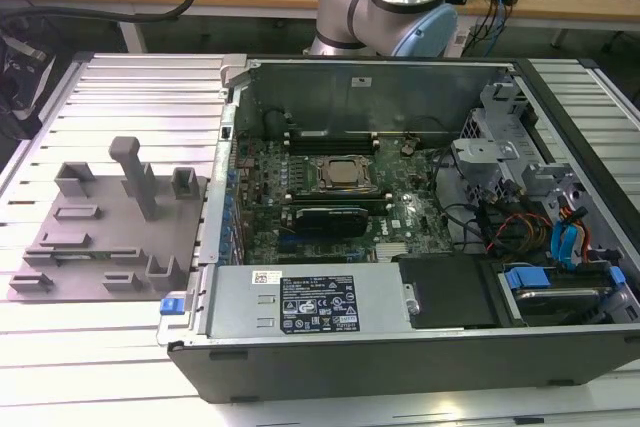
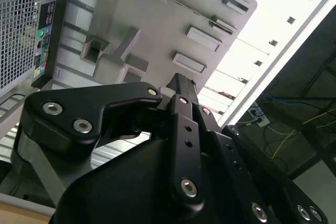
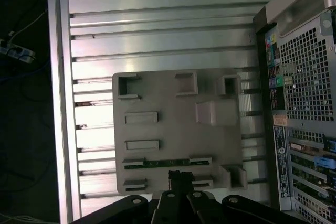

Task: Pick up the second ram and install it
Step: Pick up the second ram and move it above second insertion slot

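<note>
The second ram (image 3: 157,164) is a slim green stick lying in a slot of the grey holder tray (image 3: 173,124), near one of its edges. In the first wrist view my gripper (image 3: 178,176) hangs above the tray, its black fingertips pressed together and nothing between them, just beside the stick's middle. The second wrist view shows the gripper (image 2: 181,85) shut from behind, over the same tray (image 2: 157,19). In the exterior view the tray (image 1: 105,237) lies at the left of the open computer case (image 1: 400,347).
The green motherboard (image 1: 400,217) with its CPU socket (image 1: 338,174) lies inside the case. A drive cage and cables (image 1: 540,227) fill the exterior view's right side of the case. The tray carries upright posts (image 1: 135,177). Ribbed aluminium table (image 1: 130,87) surrounds both.
</note>
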Available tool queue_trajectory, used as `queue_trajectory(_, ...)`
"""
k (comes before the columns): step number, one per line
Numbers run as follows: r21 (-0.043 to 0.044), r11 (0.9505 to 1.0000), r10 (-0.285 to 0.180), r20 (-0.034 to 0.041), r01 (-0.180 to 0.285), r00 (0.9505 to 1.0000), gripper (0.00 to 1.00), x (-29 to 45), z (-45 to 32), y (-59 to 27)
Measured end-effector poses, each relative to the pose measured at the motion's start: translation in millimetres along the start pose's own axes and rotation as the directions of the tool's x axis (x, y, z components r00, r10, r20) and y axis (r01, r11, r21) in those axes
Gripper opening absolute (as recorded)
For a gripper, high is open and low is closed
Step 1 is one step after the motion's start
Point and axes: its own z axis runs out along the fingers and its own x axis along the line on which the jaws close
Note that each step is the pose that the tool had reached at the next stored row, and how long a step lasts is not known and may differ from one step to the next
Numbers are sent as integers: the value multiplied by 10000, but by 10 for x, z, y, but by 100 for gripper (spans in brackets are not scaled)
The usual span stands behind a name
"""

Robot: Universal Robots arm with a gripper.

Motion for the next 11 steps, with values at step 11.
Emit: queue_trajectory(11,-54,9827,-1850,-78,1849,9827,8,0,1,0)
